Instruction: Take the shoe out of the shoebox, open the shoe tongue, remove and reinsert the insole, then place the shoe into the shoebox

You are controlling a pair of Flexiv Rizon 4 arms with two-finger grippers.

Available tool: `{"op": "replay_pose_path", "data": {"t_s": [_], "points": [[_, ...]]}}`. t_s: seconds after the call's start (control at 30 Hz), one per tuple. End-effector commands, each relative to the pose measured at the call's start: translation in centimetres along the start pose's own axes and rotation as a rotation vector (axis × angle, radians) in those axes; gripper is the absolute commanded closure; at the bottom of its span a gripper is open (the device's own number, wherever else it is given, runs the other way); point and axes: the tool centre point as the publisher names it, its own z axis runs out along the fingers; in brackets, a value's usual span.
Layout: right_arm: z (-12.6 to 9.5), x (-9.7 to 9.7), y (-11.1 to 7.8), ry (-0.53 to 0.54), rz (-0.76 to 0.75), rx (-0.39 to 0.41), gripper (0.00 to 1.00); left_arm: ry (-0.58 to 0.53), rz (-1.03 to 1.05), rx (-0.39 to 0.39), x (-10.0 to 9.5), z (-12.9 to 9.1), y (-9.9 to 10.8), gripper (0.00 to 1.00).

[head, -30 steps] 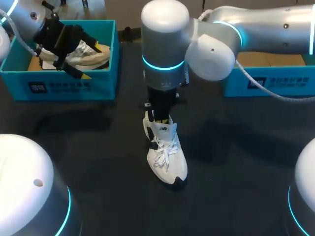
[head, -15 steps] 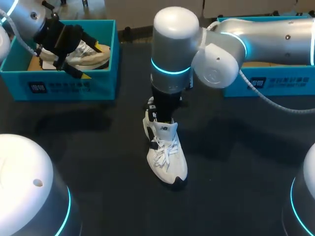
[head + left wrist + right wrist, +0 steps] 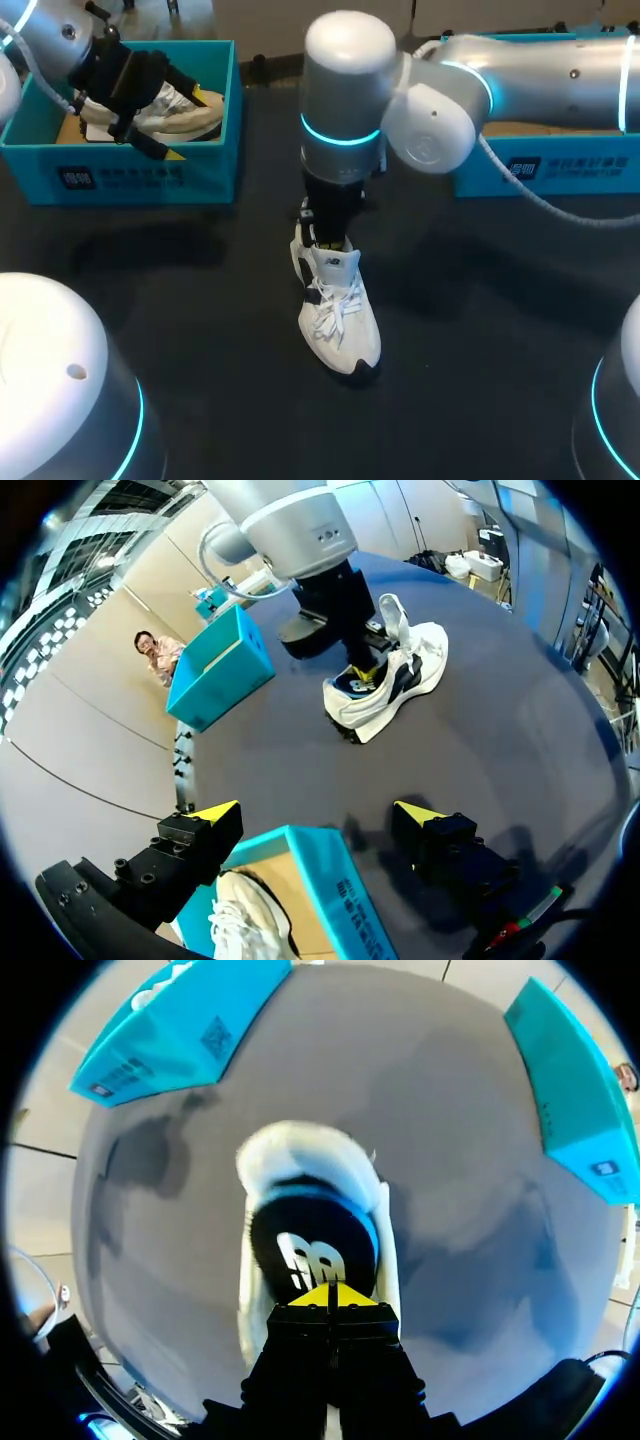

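Observation:
A white lace-up shoe point(image 3: 340, 315) stands on the dark table, toe toward the front edge. My right gripper point(image 3: 322, 235) points straight down into its opening behind the tongue. In the right wrist view the right gripper point(image 3: 332, 1296) is shut, its yellow tips pressed together just over the dark insole point(image 3: 305, 1245) inside the white collar; I cannot tell whether they pinch anything. My left gripper point(image 3: 315, 820) hangs open over the left shoebox point(image 3: 150, 178), where a second white shoe point(image 3: 185, 110) lies. The left wrist view also shows the shoe point(image 3: 395, 675) on the table.
A second teal shoebox point(image 3: 560, 165) stands at the back right under my right arm. Both teal boxes point(image 3: 180, 1020) point(image 3: 575, 1090) flank the shoe in the right wrist view. Bare dark table surrounds the shoe on all sides.
My right arm's wrist swung a little to the right and then partly back. The shoe stayed where it was, and my left arm did not move.

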Motion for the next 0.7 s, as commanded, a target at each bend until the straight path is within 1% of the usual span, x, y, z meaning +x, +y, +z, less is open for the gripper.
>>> {"op": "replay_pose_path", "data": {"t_s": [0.03, 0.13, 0.23, 0.37, 0.5, 0.6, 0.7], "points": [[-1.6, 0.2, 0.6, -0.043, -0.009, -0.016, 1.00, 0.003, -0.001, -0.003, 0.0, -0.1, 0.0, 0.00], [-1.4, 0.0, 1.3, -0.050, -0.018, -0.036, 1.00, 0.003, -0.001, -0.003, 0.0, -0.1, 0.0, 0.00], [-0.4, -0.2, 1.9, -0.040, -0.013, -0.064, 1.00, 0.003, -0.001, -0.003, 0.0, -0.1, 0.0, 0.00], [1.0, -0.3, 2.4, -0.028, -0.009, -0.068, 1.00, 0.003, -0.001, -0.003, 0.0, -0.1, 0.0, 0.00], [1.7, -0.2, 2.2, -0.011, -0.003, -0.066, 1.00, 0.003, -0.001, -0.003, 0.0, -0.1, 0.0, 0.00], [1.5, 0.0, 2.0, -0.012, -0.001, -0.065, 1.00, 0.003, -0.001, -0.003, 0.0, -0.1, 0.0, 0.00], [0.3, 0.2, 1.9, -0.036, 0.000, -0.073, 1.00, 0.003, -0.001, -0.003, 0.0, -0.1, 0.0, 0.00]]}}
